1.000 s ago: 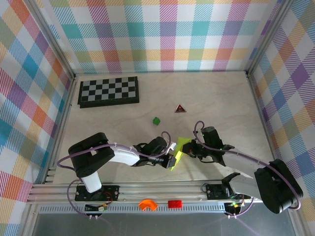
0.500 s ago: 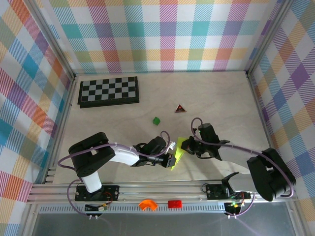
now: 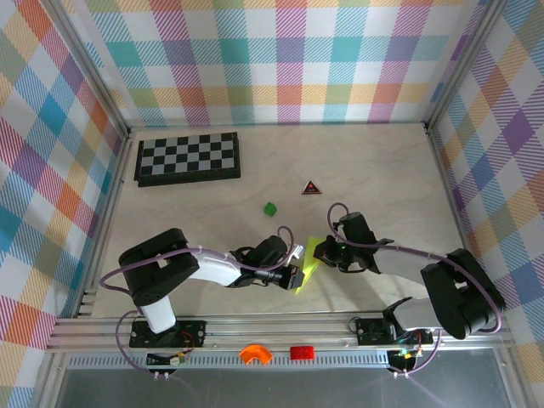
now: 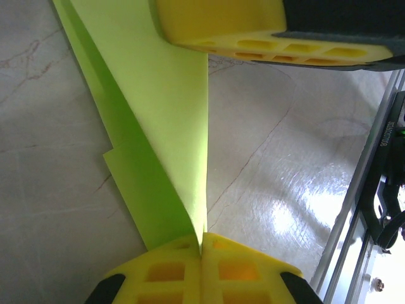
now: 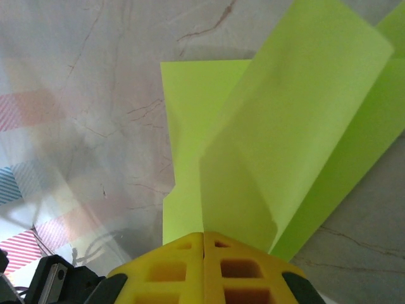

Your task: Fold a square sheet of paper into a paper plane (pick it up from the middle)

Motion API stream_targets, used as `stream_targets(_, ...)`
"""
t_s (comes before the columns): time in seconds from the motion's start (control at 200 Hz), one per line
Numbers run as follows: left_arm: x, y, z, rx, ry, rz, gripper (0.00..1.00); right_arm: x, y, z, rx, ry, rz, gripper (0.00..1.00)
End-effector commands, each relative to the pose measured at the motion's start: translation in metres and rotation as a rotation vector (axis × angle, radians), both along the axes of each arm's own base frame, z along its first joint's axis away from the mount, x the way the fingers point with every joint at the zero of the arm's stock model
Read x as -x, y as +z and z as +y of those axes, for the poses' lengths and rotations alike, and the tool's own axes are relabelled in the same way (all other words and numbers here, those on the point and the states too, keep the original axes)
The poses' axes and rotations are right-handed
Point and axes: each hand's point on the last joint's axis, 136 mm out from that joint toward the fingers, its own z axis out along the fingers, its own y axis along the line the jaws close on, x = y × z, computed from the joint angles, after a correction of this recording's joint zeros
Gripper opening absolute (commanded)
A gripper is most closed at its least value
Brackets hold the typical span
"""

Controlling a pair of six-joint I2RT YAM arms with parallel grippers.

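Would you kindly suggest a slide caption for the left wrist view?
The left gripper shut on the lime paper plane, the right gripper's yellow fingers at its far end, pale table beneath.

The paper plane (image 3: 308, 263) lies near the front of the counter (image 3: 399, 187), between my left jaws and my right jaws, both touching it. Behind it sits a small block (image 3: 269, 207), with a triangle (image 3: 312, 188) to the block's right. A chessboard (image 3: 188, 158) lies at the back left.
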Motion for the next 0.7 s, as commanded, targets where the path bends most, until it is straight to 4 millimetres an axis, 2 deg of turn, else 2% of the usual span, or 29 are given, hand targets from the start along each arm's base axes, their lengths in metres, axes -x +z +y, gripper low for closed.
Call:
stream_targets(0.0,0.028,-0.054,0.032,-0.194,-0.024,0.136,0.04,0.0,-0.004,-0.002,0.032,0.004,0.011,0.02)
stream_targets(0.345,0.029,-0.057,0.037,-0.215,-0.016,0.14,0.05,0.004,-0.013,-0.011,0.076,-0.021,0.036,0.01)
stream_targets(0.695,0.029,-0.044,0.03,-0.175,-0.039,0.132,0.12,0.009,-0.031,-0.013,0.102,-0.015,0.083,0.01)
